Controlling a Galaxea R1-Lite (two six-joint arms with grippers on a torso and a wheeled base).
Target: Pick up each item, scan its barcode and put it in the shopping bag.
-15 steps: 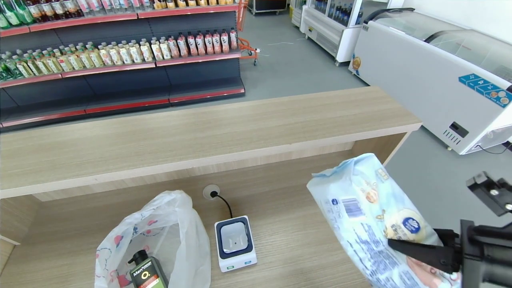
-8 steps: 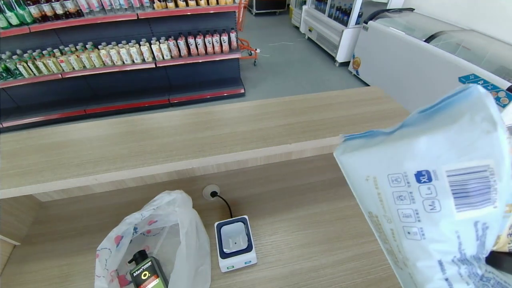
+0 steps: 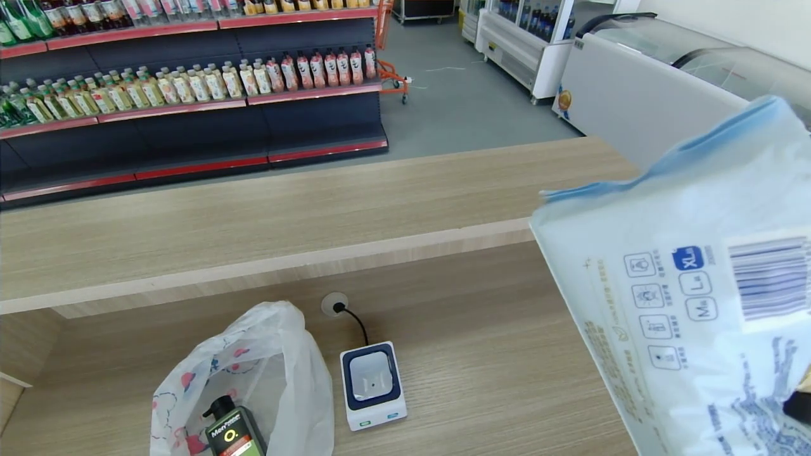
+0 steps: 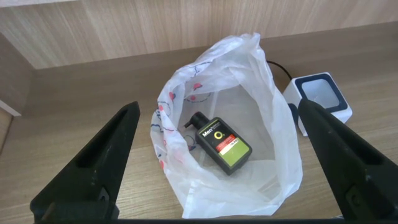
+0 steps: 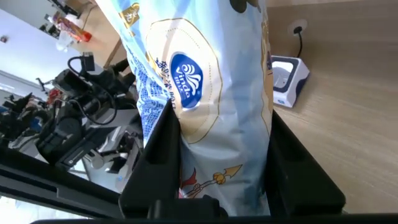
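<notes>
Over the wooden counter (image 3: 481,354), right pincer (image 5: 221,127) clamps the blue pack (image 3: 684,272); left pincer (image 4: 217,107) gapes above the bag (image 4: 273,124).

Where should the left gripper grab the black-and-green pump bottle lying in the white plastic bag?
Likely across the bottle's flat body, below the pump, coming straight down through the bag's open mouth: it lies label-up, and the bag walls block the sides.
</notes>
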